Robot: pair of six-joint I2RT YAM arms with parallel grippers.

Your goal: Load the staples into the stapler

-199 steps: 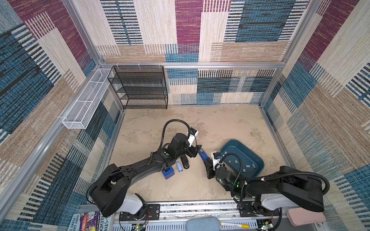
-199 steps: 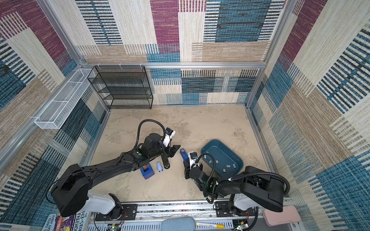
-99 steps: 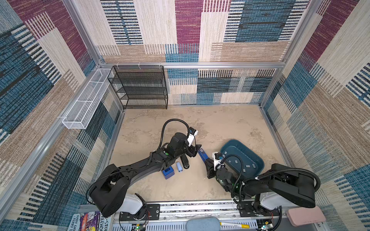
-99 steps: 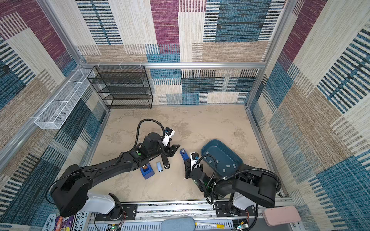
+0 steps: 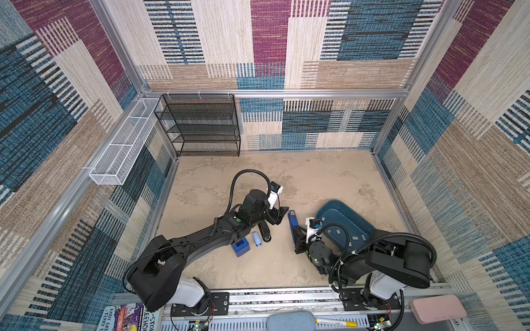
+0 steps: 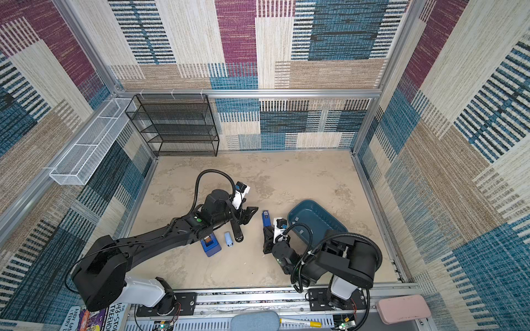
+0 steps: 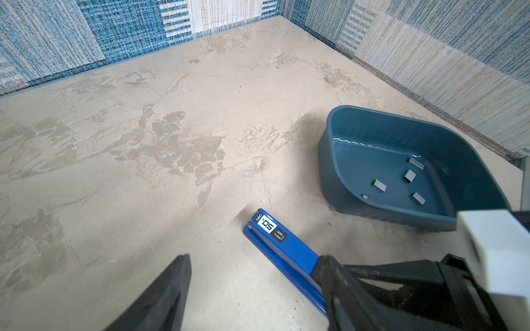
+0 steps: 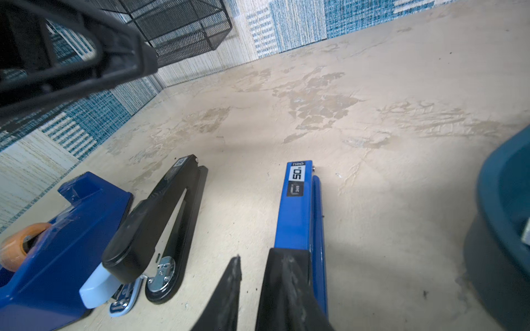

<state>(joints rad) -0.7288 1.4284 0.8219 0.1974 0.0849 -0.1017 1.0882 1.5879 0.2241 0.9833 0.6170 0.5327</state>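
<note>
The blue stapler (image 5: 292, 220) (image 6: 265, 218) lies on the floor between the two arms, its labelled end (image 7: 271, 227) pointing away from my right arm. My right gripper (image 8: 258, 255) (image 5: 297, 229) is at its near end. One finger (image 8: 286, 275) rests over the stapler (image 8: 296, 212), the other stands beside it, and bare floor shows in the gap. My left gripper (image 7: 256, 258) (image 5: 279, 216) hangs open just left of the stapler, holding nothing. Several grey staples (image 7: 380, 185) (image 5: 337, 232) lie in the teal tray (image 7: 344, 183) (image 5: 324, 209).
A black stapler (image 8: 160, 217) (image 5: 265, 232), a small light-blue stapler (image 5: 256, 238) and a blue tape dispenser (image 8: 57, 243) (image 5: 240, 248) lie under my left arm. A black mesh rack (image 5: 200, 126) and a white wire basket (image 5: 123, 152) stand at the back left.
My right arm's elbow has swung a little leftward while its gripper stayed at the blue stapler. The left arm has not moved.
</note>
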